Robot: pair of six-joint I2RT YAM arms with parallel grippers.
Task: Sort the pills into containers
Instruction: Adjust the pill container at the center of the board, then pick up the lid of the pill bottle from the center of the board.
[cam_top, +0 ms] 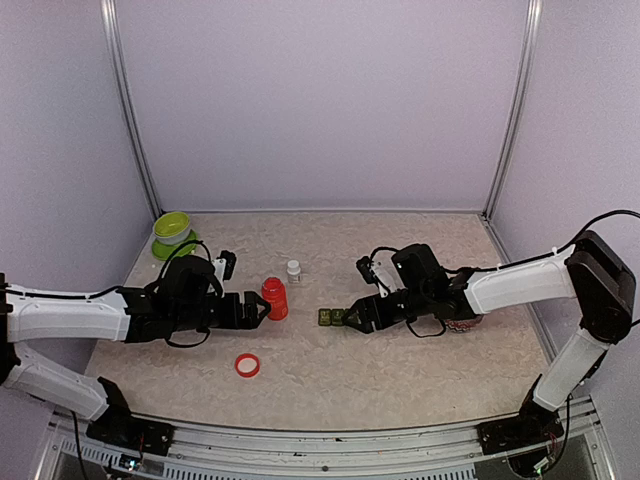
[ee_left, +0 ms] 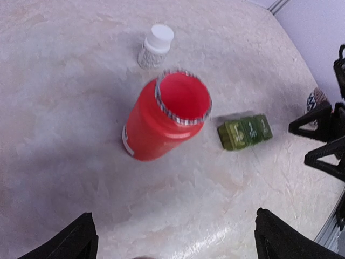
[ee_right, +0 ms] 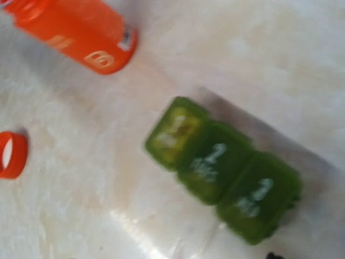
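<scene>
Red plastic made the tall bottle (cam_top: pixel 275 298) that stood open in the middle of the table (cam_top: pixel 400 385) in the top view. The left arm lay low and long across the table, and the left gripper (cam_top: pixel 262 310) sat just beside the bottle. The right arm bent at the elbow and reached in from the other side. The right gripper (cam_top: pixel 352 318) sat just beside the containers (cam_top: pixel 331 317). A red cap (cam_top: pixel 247 365) lay apart, nearer the arm bases.

From the left wrist, the left gripper was spread wide with nothing in it. The bottle stood ahead of its fingers, not between them. The containers lay just to the right of the bottle. The right gripper's two fingers stood apart and held nothing, near the row but not touching it.

From the right wrist, all was blurry. The containers lay slanted in the middle, with white marks on top.
</scene>
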